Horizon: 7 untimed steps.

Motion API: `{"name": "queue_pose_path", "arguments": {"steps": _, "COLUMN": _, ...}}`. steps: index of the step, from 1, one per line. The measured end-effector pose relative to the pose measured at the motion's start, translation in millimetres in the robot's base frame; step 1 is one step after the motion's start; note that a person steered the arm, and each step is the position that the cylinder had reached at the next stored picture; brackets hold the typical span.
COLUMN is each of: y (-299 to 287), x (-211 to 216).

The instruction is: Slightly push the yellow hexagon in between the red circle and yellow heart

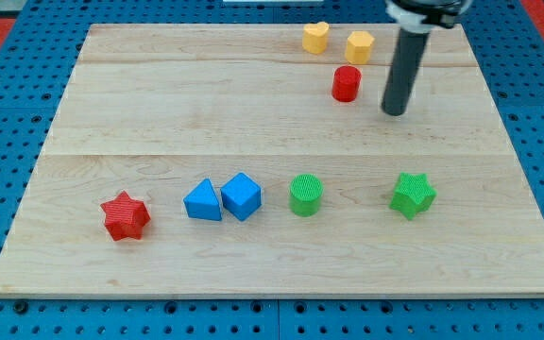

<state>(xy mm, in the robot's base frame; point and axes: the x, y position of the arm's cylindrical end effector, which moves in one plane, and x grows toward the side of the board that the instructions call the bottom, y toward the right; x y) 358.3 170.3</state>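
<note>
The yellow hexagon [359,46] sits near the view's top, right of the yellow heart [315,37] and just above the red circle [347,83]. The heart and hexagon are a small gap apart. The red circle lies just below the hexagon, slightly to its left. My tip [396,110] rests on the board to the right of the red circle and below-right of the hexagon, touching neither.
Along the view's lower half stand a red star [126,216], a blue triangle [202,201], a blue cube [242,195], a green circle [305,195] and a green star [413,195]. The wooden board [253,123] lies on a blue pegboard.
</note>
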Motion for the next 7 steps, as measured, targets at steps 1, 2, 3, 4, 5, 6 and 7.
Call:
{"name": "queue_pose_path", "arguments": {"steps": 1, "y": 21, "x": -78}}
{"name": "queue_pose_path", "arguments": {"steps": 2, "y": 21, "x": -138}}
{"name": "queue_pose_path", "arguments": {"steps": 3, "y": -9, "x": -155}}
{"name": "queue_pose_path", "arguments": {"steps": 4, "y": -38, "x": -138}}
{"name": "queue_pose_path", "arguments": {"steps": 5, "y": -35, "x": -119}}
{"name": "queue_pose_path", "arguments": {"steps": 6, "y": -8, "x": -116}}
{"name": "queue_pose_path", "arguments": {"steps": 7, "y": -4, "x": -111}}
